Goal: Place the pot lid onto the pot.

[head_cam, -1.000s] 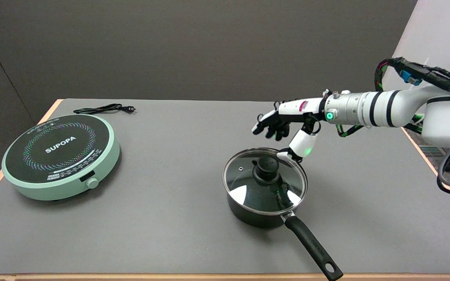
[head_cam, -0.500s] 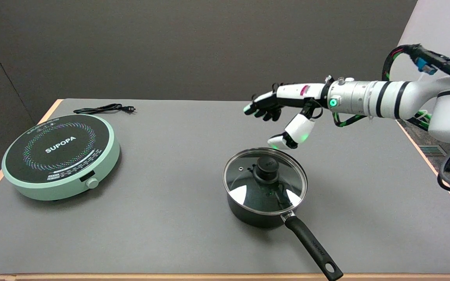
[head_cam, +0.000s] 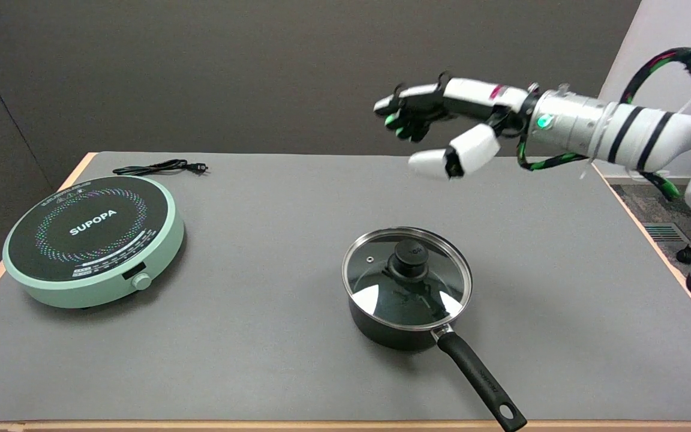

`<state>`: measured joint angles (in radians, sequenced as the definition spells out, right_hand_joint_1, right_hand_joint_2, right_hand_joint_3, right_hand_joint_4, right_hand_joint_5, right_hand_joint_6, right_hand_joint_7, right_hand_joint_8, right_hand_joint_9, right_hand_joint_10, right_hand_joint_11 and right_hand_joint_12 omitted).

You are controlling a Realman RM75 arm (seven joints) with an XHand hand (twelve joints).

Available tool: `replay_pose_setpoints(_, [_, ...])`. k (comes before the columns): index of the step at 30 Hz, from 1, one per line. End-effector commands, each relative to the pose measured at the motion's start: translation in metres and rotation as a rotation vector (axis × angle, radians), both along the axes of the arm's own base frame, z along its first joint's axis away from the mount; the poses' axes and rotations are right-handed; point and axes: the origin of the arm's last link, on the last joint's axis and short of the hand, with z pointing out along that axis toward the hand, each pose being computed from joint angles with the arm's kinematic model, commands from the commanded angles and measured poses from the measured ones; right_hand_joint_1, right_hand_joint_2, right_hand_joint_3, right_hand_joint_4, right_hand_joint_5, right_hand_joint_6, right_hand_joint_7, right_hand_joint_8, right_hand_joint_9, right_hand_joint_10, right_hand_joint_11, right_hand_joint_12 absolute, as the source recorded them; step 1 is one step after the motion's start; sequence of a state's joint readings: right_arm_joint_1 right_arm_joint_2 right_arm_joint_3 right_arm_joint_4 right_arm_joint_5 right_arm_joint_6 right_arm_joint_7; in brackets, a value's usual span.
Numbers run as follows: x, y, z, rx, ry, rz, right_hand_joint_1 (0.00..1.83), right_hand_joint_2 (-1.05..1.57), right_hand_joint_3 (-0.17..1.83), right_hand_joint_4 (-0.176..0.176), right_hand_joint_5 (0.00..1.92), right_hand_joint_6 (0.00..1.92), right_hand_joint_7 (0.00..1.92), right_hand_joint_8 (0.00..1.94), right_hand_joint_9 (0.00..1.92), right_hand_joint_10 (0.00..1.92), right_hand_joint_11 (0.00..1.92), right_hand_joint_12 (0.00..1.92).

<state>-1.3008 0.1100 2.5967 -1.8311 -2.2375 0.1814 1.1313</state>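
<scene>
On a grey table (head_cam: 273, 198), the glass lid (head_cam: 406, 277) sits on the black pot (head_cam: 390, 330). The right hand (head_cam: 441, 129) hangs above, well apart, fingers spread, holding nothing. A green cooktop (head_cam: 90, 240) stands left.

lid (head_cam: 406, 279) on pot (head_cam: 390, 327) | cooker (head_cam: 92, 239) far left | cord (head_cam: 159, 167) behind cooker
</scene>
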Motion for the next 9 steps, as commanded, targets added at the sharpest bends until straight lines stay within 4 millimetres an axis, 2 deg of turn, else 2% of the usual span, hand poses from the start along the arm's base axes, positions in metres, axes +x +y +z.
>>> replay_pose_setpoints(1, [0.042, 0.018, 0.114, -0.263, -0.356, 0.355, 0.66, 0.52, 0.94, 0.033, 0.33, 0.15, 0.51, 0.17, 0.56, 0.38, 0.43, 0.91])
replay_pose_setpoints(3, [0.038, 0.02, 0.135, -0.339, -0.418, 0.36, 0.65, 0.53, 0.94, 0.035, 0.34, 0.15, 0.52, 0.17, 0.56, 0.38, 0.43, 0.91])
replay_pose_setpoints(9, [0.022, 0.028, 0.175, -0.537, -0.666, 0.363, 0.58, 0.56, 0.92, 0.045, 0.33, 0.15, 0.52, 0.17, 0.56, 0.36, 0.42, 0.85])
